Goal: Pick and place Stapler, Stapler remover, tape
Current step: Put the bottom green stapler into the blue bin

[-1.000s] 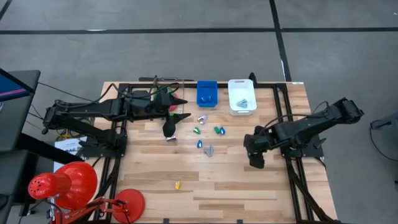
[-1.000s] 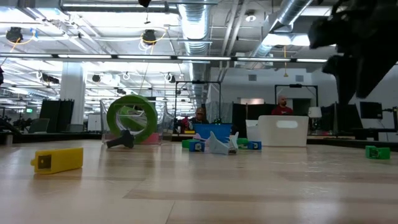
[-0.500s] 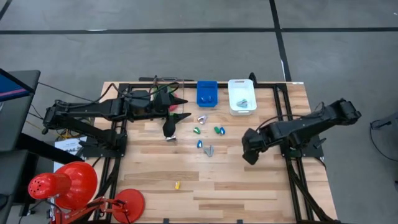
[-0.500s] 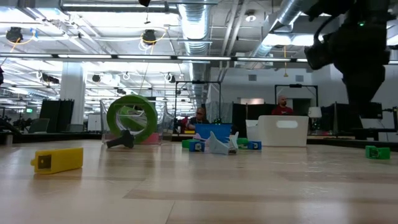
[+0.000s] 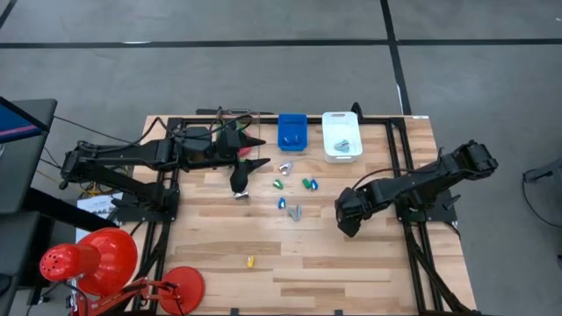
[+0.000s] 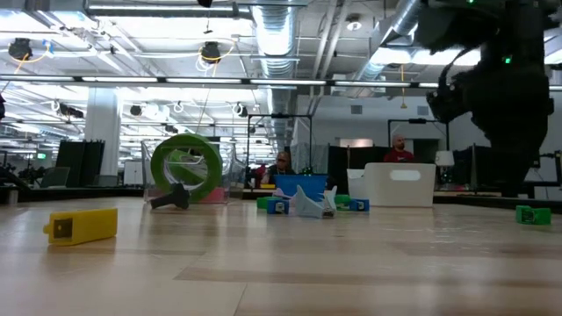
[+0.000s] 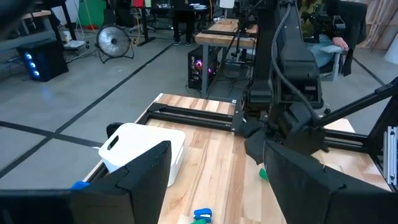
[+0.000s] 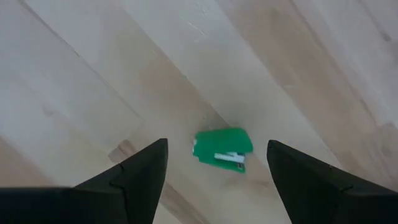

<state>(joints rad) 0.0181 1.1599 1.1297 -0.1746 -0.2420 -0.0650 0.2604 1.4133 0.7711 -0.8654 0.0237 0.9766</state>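
Small staplers (image 5: pixel 293 187) scattered between blue bin (image 5: pixel 292 132), right gripper (image 5: pixel 348 226).

Blue bin (image 5: pixel 292 132) beside white bin (image 5: pixel 341 136) (far edge); red lamp (image 5: pixel 88 261) nr corner.

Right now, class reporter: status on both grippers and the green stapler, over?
Right gripper open, above green stapler. Left gripper open, idle beside blue bin. Nothing blocking stapler.

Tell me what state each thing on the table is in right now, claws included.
left claw: open, empty, by the table's far edge.
right claw: open, empty, above a small green stapler.
green tape roll: standing on edge.
blue bin: upright, holding something small.
white bin: upright, silver item inside.
yellow item: lying flat, alone.
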